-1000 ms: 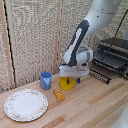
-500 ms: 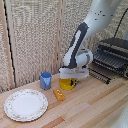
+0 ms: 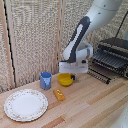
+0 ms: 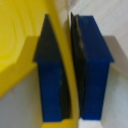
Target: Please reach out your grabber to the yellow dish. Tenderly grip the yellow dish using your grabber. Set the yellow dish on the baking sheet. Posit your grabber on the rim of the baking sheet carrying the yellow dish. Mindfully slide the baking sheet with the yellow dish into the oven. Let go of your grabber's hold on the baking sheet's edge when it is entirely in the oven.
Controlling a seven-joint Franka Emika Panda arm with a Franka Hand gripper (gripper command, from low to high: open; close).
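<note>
- We find the grabber (image 4: 70, 75) clenched on the yellow dish (image 3: 65, 79) rim.
- We judge the thin-edge grip risks the dish slipping or tilting when lifted.

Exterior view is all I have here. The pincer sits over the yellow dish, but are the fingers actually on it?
Observer: Yes. In the wrist view the pincer has the yellow dish rim pinched between its two blue fingers.
Operator: Which part of the dish is caught?
Observer: A thin strip of its wall runs down between the pads; the bowl's inside lies to one side of them.
Operator: Any gap left at the pads?
Observer: None that I can see; both pads press against the yellow wall.
Operator: Is the dish off the table?
Observer: The wrist view cannot tell me. In the exterior view the yellow dish looks to be just off the wooden table.
</note>
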